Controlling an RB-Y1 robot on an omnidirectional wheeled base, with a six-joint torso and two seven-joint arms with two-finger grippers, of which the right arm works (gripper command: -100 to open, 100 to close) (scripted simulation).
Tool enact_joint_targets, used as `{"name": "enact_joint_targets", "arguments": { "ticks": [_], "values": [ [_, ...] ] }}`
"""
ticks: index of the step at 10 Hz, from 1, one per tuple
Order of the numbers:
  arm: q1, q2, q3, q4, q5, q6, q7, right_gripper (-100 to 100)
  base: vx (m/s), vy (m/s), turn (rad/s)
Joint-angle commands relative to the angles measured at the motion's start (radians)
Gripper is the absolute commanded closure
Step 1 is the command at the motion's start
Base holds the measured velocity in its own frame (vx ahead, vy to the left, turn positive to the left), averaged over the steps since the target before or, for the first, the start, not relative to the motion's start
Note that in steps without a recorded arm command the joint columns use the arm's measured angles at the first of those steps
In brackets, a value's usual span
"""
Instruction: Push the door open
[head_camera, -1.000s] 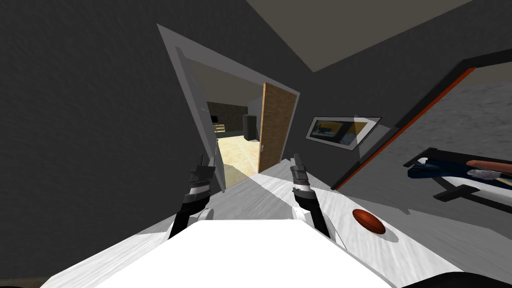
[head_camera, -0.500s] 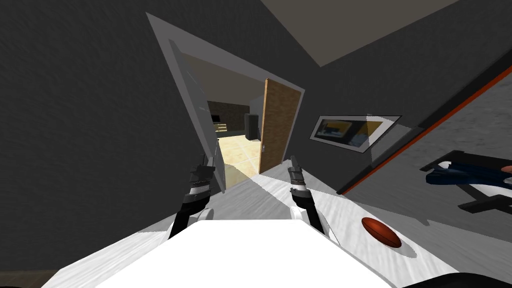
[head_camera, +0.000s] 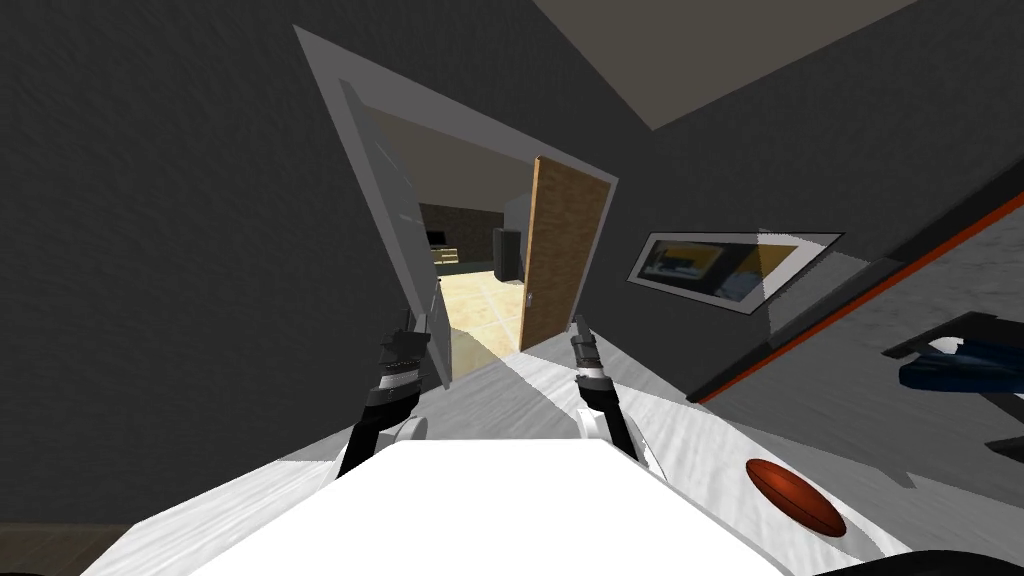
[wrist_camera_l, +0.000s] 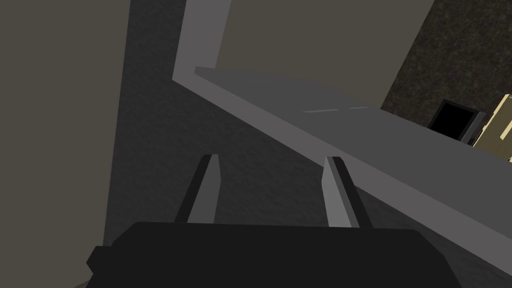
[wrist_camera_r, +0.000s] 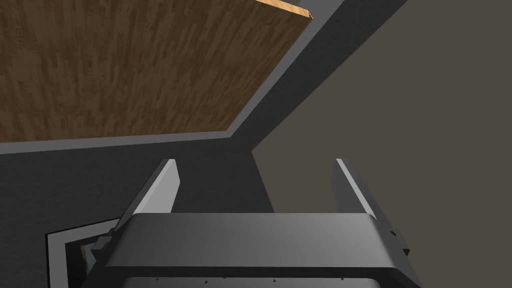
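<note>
The left arm and the right arm both reach forward, well apart and about level with each other. The right forearm leans a little inward toward the left one. Each dark forearm ends in a wrist banded light and dark. The left wrist sits just behind the left jaws, and the right wrist just behind the right jaws. The left jaws stand open, with the two left fingers rising from their dark gripper body with a wide gap between them. The right jaws stand open as well, and the right fingers are spread about as far apart.
</note>
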Motion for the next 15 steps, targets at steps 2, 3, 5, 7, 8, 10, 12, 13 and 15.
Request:
{"name": "enact_joint_targets", "arguments": {
  "ticks": [2,3,5,7,8,10,12,13,15],
  "values": [
    [-0.028,-0.005,-0.001,0.073,-0.006,-0.019,-0.009,-100,0.089,-0.053,0.082],
    [-0.041,-0.007,-0.001,0.103,-0.009,-0.026,-0.013,-100,0.085,-0.061,0.09],
    [-0.067,-0.012,-0.003,0.164,-0.014,-0.039,-0.021,-100,0.086,-0.056,0.083],
    [-0.095,-0.016,-0.006,0.222,-0.02,-0.053,-0.03,-100,0.085,-0.074,0.101],
    [-0.109,-0.019,-0.007,0.256,-0.024,-0.06,-0.035,-100,0.094,-0.068,0.087],
    [-0.123,-0.021,-0.008,0.296,-0.027,-0.067,-0.039,-100,0.074,-0.054,0.071],
    [-0.152,-0.025,-0.01,0.363,-0.033,-0.082,-0.049,-100,0.06,-0.038,0.079],
    [-0.168,-0.026,-0.011,0.392,-0.036,-0.09,-0.053,-100,0.082,-0.066,0.101],
    [-0.198,-0.03,-0.013,0.46,-0.043,-0.105,-0.063,-100,0.098,-0.085,0.113]
  ]
}}
